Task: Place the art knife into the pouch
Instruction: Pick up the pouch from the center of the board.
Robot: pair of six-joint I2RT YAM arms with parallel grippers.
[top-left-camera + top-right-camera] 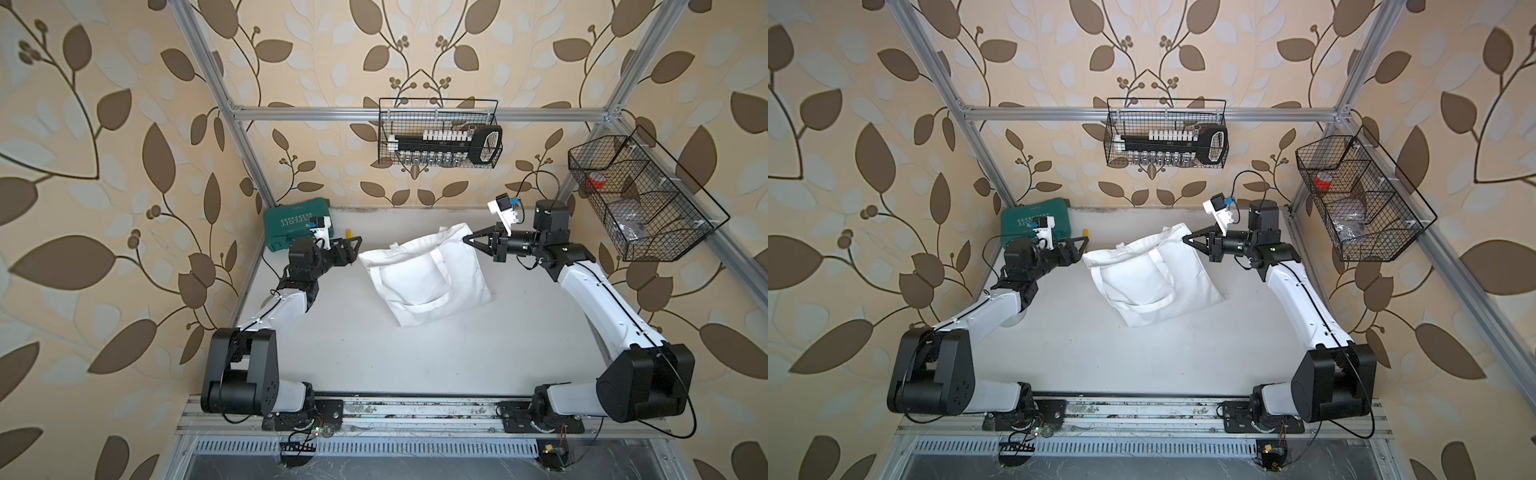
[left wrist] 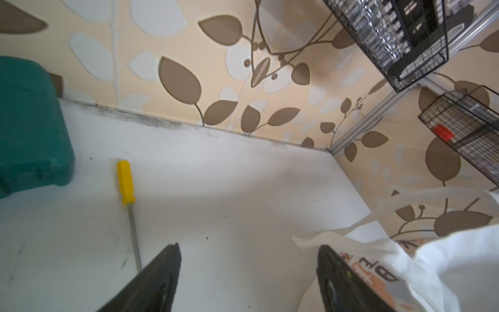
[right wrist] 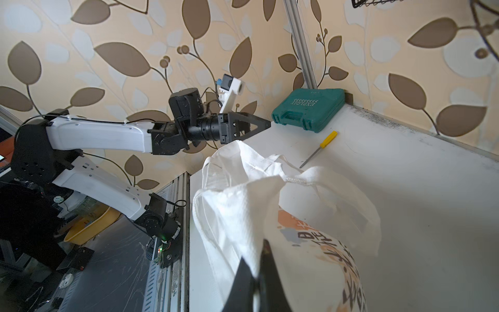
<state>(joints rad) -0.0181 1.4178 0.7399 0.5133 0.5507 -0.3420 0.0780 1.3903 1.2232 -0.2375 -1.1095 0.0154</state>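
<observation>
— The left claw (image 2: 248, 245) is seen spread open at the rim of the pouch (image 1: 419, 282); the right claw (image 1: 467, 240) is clamped on its cloth corner.
— Soft, white, it is held up by its corner over mid bench (image 1: 415, 357); bare room is left nearside.

A white tabletop (image 1: 415, 353) is enclosed by walls papered in beige wallpaper (image 1: 104, 166) printed with brown leaf sprays, an aluminium frame (image 1: 311, 111) is run across the back, and a black wire basket (image 1: 384, 124) is hung at twelve o'clock and a second wire basket (image 1: 660, 237) at two o'clock.
</observation>
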